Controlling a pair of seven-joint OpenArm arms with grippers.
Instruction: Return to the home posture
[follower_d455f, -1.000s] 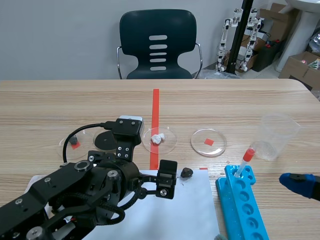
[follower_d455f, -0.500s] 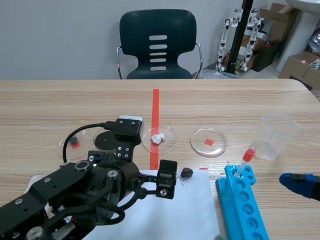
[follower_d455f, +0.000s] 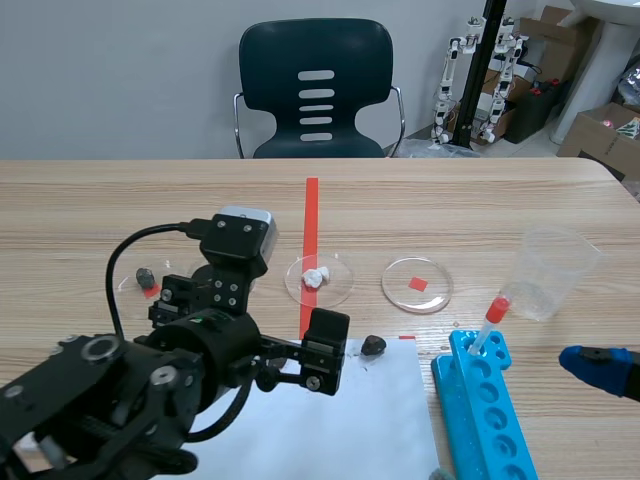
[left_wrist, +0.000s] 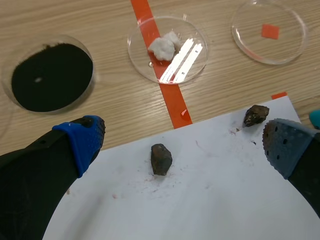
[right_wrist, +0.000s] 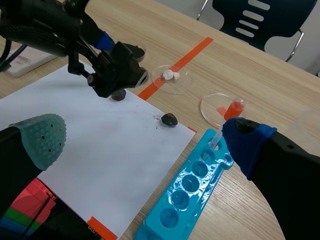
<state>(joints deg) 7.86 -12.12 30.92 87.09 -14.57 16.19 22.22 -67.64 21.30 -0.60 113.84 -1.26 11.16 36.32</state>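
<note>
A: Logging state. The left gripper (left_wrist: 182, 145) is hanging low over the paper (left_wrist: 210, 200), fingers spread wide and gripping nothing. One stone (left_wrist: 161, 159) is lying between them, untouched. A second stone (left_wrist: 256, 115) is sitting at its 2 o'clock, just beside one pad.

B: And the right gripper (right_wrist: 145, 140)?

A: It is gaping too, and empty. It is hovering at 3 o'clock of the rack (right_wrist: 192, 185), near the table's robot-side edge. I am judging both arms to be short of home, the left one by more.

B: What risks are we writing down?

A: Three.
1. The left arm is sitting low. If it pulls back without lifting, a pad is likely to drag a stone or crease the paper.
2. Its cable (follower_d455f: 125, 260) is looping out at the arm's 10 o'clock, near the black dish (left_wrist: 52, 76). A wide swing could snag a dish there.
3. The tube (follower_d455f: 490, 318) is leaning out of the rack toward 1 o'clock, with the cup (follower_d455f: 553, 270) just beyond. A right arm sweeping inward could clip either one.

B: Recommendation?

A: I am suggesting a straight lift first, then the retraction.
</note>
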